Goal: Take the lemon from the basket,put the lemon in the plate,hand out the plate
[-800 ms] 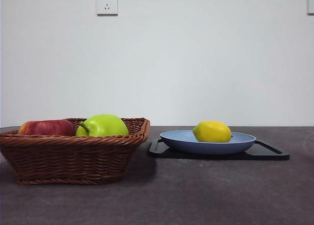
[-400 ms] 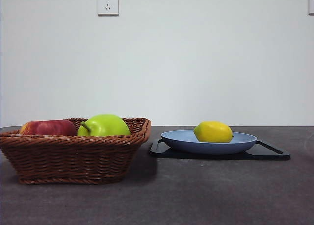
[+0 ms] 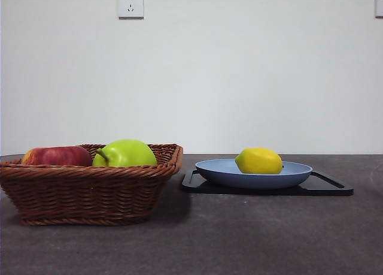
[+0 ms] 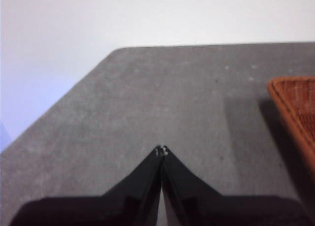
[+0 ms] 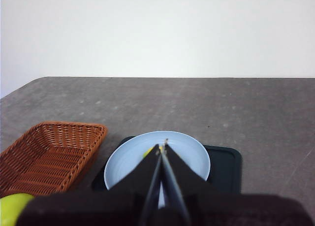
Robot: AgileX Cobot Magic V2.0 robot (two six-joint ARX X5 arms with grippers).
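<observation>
The yellow lemon (image 3: 258, 160) lies in the light-blue plate (image 3: 221, 169), which sits on a flat black tray (image 3: 332, 188) to the right of the brown wicker basket (image 3: 90, 191). In the right wrist view the plate (image 5: 128, 159) lies beyond my right gripper (image 5: 162, 146), which is shut and empty; only a sliver of the lemon (image 5: 147, 151) shows beside the jaws. The basket (image 5: 49, 154) lies beside the plate there. My left gripper (image 4: 161, 150) is shut and empty over bare table, with the basket's edge (image 4: 295, 108) off to one side.
A red apple (image 3: 57, 156) and a larger green apple (image 3: 125, 153) lie in the basket. The green apple also shows in the right wrist view (image 5: 12, 209). A wall socket (image 3: 130, 4) is on the white wall behind.
</observation>
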